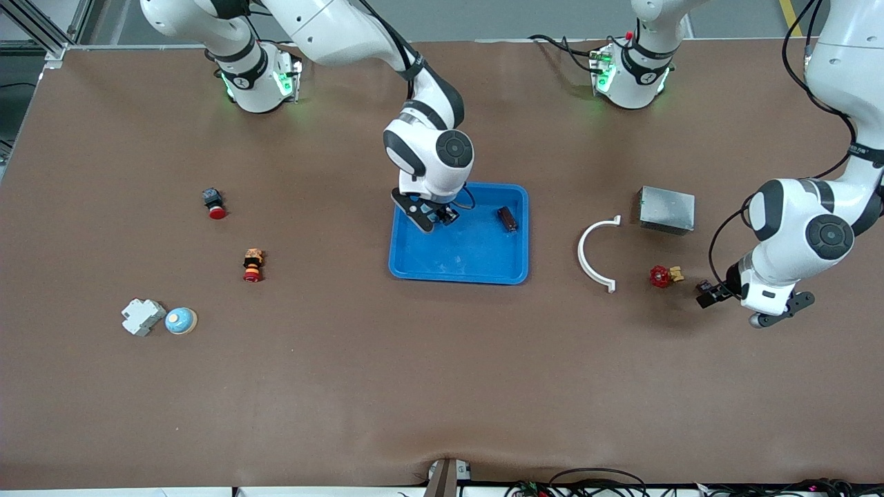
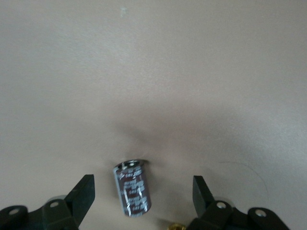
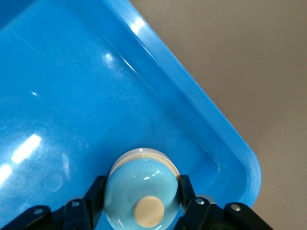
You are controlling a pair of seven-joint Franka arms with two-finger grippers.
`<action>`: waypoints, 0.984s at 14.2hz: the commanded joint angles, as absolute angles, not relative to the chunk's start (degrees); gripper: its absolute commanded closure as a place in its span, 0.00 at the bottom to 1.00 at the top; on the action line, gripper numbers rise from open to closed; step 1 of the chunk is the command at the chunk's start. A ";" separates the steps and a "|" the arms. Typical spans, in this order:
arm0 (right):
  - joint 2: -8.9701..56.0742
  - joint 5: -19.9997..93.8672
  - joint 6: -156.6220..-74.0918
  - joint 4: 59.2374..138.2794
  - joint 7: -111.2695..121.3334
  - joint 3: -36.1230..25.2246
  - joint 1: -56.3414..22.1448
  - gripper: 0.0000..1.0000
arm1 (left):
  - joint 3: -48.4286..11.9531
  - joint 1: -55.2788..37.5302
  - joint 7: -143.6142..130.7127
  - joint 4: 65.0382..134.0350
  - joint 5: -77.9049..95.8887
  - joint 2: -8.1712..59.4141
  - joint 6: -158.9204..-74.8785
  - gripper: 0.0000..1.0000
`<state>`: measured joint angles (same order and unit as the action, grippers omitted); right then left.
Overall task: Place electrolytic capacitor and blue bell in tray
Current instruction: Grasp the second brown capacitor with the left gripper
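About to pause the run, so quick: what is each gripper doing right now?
Left gripper: open, fingers either side of the electrolytic capacitor, not gripping it.
Right gripper: shut on the blue bell, over the tray.

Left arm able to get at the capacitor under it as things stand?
Likely yes. The left gripper hangs over the capacitor, jaws open on either side, bare table around it. The right gripper, shut on a bell over the tray, is well clear.

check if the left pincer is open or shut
open: left pincer fingers stand apart, either side of the electrolytic capacitor, not touching it
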<state>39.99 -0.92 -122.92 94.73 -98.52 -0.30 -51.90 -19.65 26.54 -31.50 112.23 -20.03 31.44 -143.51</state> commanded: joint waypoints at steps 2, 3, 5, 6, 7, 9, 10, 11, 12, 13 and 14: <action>41.13 -0.26 -122.52 92.90 -99.67 -0.88 -52.65 1.00 | -19.34 27.16 -32.26 113.37 -21.80 33.05 -148.35 0.18; 41.13 -0.26 -122.52 92.90 -100.19 -0.88 -52.82 1.00 | -19.34 27.16 -32.34 113.47 -21.80 33.22 -148.71 0.29; 41.22 -0.35 -122.61 92.90 -100.37 -0.88 -53.00 1.00 | -19.34 27.16 -32.34 113.47 -21.88 33.40 -148.71 0.65; 41.22 -0.26 -122.61 92.90 -100.37 -0.88 -53.00 1.00 | -19.34 27.16 -32.34 113.55 -21.88 33.40 -148.71 0.96; 41.22 -0.26 -122.96 92.90 -100.37 -0.88 -53.00 1.00 | -19.34 27.16 -32.34 113.55 -21.88 33.40 -148.71 1.00; 41.31 -0.18 -124.01 92.90 -100.46 -0.88 -53.09 1.00 | -19.34 27.16 -32.26 113.55 -21.88 32.88 -148.45 1.00; 41.57 -0.18 -124.10 92.90 -100.37 -0.88 -53.09 1.00 | -19.34 27.07 -32.26 113.55 -21.88 32.00 -148.01 1.00; 41.66 -0.18 -124.10 92.90 -100.46 -0.88 -53.09 1.00 | -19.42 27.16 -32.52 113.64 -21.97 31.04 -147.05 1.00; 41.83 -0.18 -124.10 92.90 -100.46 -0.88 -53.09 1.00 | -19.51 27.07 -32.61 113.56 -21.97 30.16 -145.82 1.00; 41.92 -0.18 -124.10 92.90 -100.46 -0.88 -53.09 1.00 | -19.69 27.16 -32.26 113.29 -22.06 29.62 -144.94 1.00; 41.92 -0.18 -124.10 92.90 -100.46 -0.88 -53.09 1.00 | -20.12 26.98 -32.34 112.86 -21.97 29.18 -143.63 1.00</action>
<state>40.74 -0.92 -124.16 94.19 -99.60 -0.30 -52.27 -19.29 26.74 -31.52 112.49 -20.44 32.00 -146.56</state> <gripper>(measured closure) 0.339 0.656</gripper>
